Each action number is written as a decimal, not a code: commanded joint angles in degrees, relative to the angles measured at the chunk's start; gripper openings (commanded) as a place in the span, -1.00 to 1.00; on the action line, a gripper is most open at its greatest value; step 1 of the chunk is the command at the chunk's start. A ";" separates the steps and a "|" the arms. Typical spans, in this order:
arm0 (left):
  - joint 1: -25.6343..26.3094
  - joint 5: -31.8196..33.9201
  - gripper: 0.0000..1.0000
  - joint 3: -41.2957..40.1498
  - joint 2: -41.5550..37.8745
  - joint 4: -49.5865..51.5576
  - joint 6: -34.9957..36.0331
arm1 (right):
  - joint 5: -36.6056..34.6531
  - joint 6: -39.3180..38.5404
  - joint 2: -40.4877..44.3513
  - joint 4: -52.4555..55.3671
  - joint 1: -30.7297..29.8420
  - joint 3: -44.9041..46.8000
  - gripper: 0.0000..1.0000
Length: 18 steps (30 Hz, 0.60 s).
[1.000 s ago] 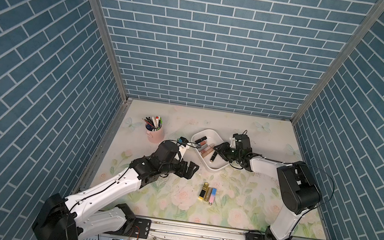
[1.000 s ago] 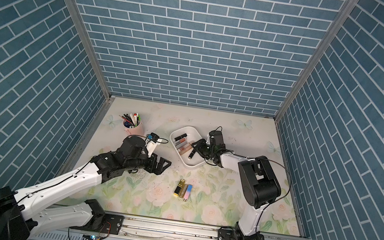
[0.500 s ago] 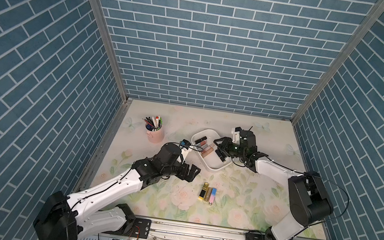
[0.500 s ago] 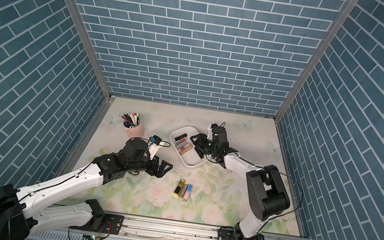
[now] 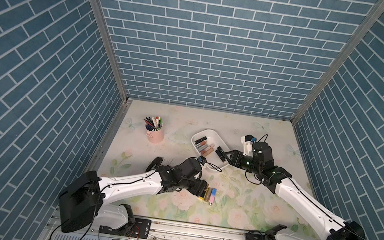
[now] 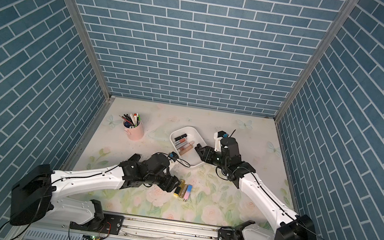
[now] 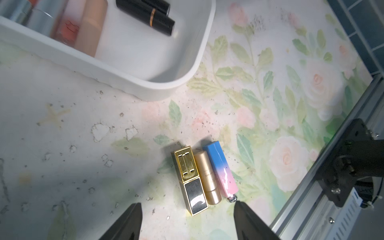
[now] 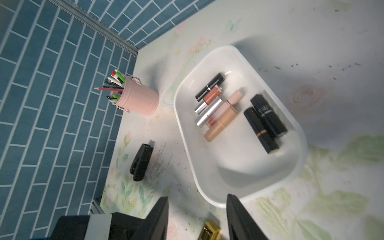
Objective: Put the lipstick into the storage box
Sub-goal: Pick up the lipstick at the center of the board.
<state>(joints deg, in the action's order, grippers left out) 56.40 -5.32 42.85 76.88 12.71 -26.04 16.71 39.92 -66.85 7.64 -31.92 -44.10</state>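
Three lipsticks lie side by side on the floral mat: a gold-and-black square lipstick (image 7: 191,182), a round gold one (image 7: 207,178) and a blue-to-pink one (image 7: 220,168). My left gripper (image 7: 187,204) (image 5: 205,190) is open just short of their near ends, nothing between its fingers. The white storage box (image 5: 210,130) (image 6: 191,127) (image 8: 239,166) holds several lipsticks, among them three black ones (image 8: 264,122). My right gripper (image 8: 197,197) (image 5: 225,156) hovers open and empty at the box's right rim.
A pink pen cup (image 5: 155,134) (image 8: 139,99) full of pens stands to the left of the box. Blue brick walls close in three sides. A metal rail (image 5: 195,231) runs along the front edge, close to the three lipsticks.
My left arm has swung forward and right to the three lipsticks, its jaws somewhat narrower. My right gripper has opened, left a black lipstick in the box and drawn back to the right.
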 commanded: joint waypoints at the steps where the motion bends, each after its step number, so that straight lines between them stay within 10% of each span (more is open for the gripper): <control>1: 1.33 1.38 0.49 1.79 2.76 -0.97 -1.42 | -1.13 -2.27 2.02 2.37 0.01 2.65 0.00; 18: 3.23 4.40 0.32 9.44 16.10 5.27 0.57 | 0.52 -2.49 2.00 -0.58 0.03 4.89 0.00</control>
<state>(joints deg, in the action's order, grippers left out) 59.24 -2.50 50.94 92.20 15.22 -26.13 16.91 39.53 -65.65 8.10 -31.92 -40.03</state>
